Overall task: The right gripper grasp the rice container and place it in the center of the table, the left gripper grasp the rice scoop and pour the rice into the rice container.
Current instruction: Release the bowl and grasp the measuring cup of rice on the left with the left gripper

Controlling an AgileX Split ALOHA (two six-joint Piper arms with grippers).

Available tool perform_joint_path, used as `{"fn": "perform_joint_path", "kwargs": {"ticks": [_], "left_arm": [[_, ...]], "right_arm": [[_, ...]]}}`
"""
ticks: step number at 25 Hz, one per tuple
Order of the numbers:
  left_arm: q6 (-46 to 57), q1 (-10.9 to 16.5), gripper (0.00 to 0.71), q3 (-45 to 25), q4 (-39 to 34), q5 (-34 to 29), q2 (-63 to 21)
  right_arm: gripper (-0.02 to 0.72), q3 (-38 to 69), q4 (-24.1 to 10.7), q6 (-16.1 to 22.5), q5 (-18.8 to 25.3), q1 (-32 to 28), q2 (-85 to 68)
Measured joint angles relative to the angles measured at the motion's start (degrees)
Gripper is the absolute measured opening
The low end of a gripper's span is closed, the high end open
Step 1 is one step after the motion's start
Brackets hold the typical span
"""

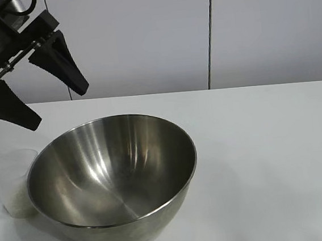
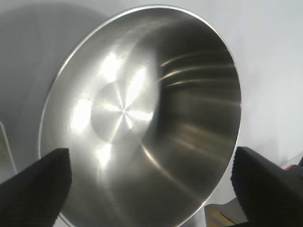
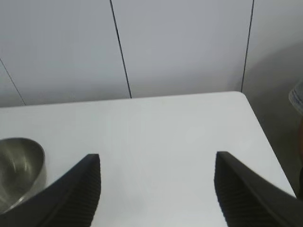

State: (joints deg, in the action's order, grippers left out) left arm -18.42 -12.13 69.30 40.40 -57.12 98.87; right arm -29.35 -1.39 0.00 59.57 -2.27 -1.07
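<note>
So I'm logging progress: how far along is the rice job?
Done: the steel mixing bowl sits on the white table, empty, with nothing holding it. In hand: the left gripper hovers above the bowl's left side, jaws wide open. Left: grasping the clear plastic cup and pouring. The right gripper is open, away from the bowl.

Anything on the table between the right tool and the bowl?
No. In the right wrist view, only bare white table lies between the open right tool and the steel bowl, which sits apart from it.
</note>
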Motion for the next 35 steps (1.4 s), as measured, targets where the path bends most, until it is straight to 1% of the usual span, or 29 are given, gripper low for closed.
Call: {"fn": "perform_joint_path", "kwargs": {"ticks": [3, 7, 23, 25, 30, 35], "left_arm": [[0.0, 0.0, 0.659, 0.0, 0.0, 0.0, 0.0], [0.0, 0.0, 0.659, 0.0, 0.0, 0.0, 0.0], [0.0, 0.0, 0.659, 0.07, 0.0, 0.4, 0.0], [0.0, 0.0, 0.659, 0.07, -0.05, 2.41, 0.0], [-0.38, 0.0, 0.659, 0.07, -0.21, 12.41, 0.0], [-8.92, 0.0, 0.659, -0.19, -1.59, 20.76, -0.44]], "right_arm": [[0.473, 1.58, -0.97, 0.57, 1.06, 1.05, 0.0], [0.473, 2.6, -1.45, 1.85, 2.4, 1.19, 0.0], [0.473, 2.6, -1.81, 2.54, 2.39, 1.19, 0.0], [0.473, 2.6, -1.81, 2.54, 2.39, 1.19, 0.0], [0.473, 2.6, -1.81, 2.6, 2.39, 1.19, 0.0], [0.473, 2.6, -1.81, 2.6, 2.39, 1.19, 0.0]]}}
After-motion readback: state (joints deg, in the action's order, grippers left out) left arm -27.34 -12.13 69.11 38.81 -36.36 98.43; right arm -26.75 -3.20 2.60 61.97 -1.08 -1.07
